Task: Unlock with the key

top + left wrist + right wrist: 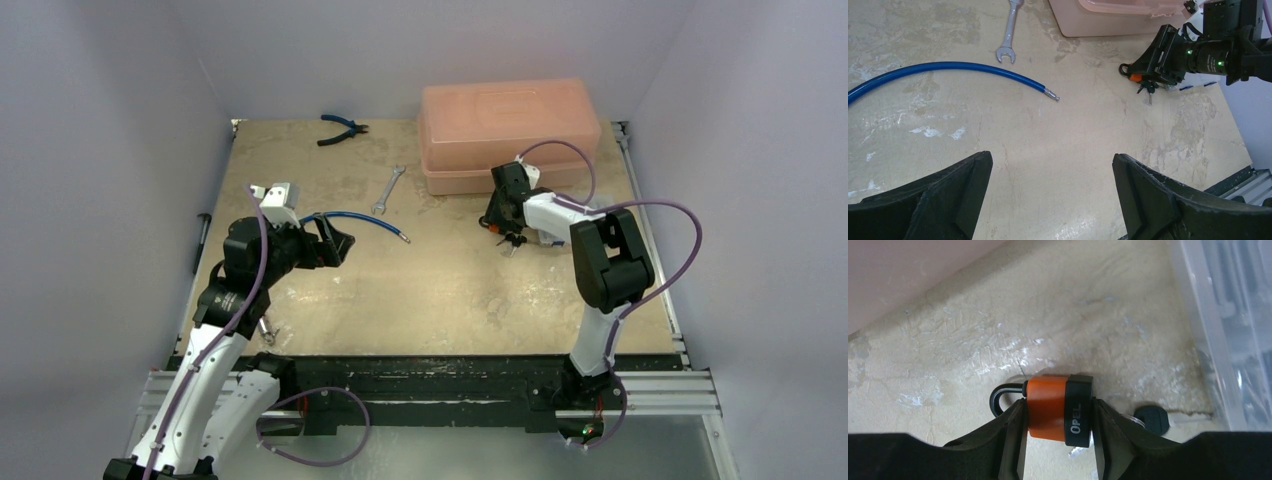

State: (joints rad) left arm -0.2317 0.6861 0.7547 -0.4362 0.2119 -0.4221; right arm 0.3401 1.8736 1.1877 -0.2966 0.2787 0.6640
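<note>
Here, the right fingers [1009,440] clamp the padlock [1054,410] (keys [1153,419] beside).

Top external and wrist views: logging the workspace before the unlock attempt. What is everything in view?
table: 1, beige, under everything
padlock: 1, orange and black, gripped, right of centre
keys: at least 2 visible, black heads, beside padlock
storage box: 1, pink, far side
wrench: 1, silver, left of storage box
pliers: 1, blue handles, far-left corner
hose: 1, blue, left half
clear bin: 1, transparent, right of keys
left gripper: 1, black, open, empty
right gripper: 1, black, shut on padlock
</note>
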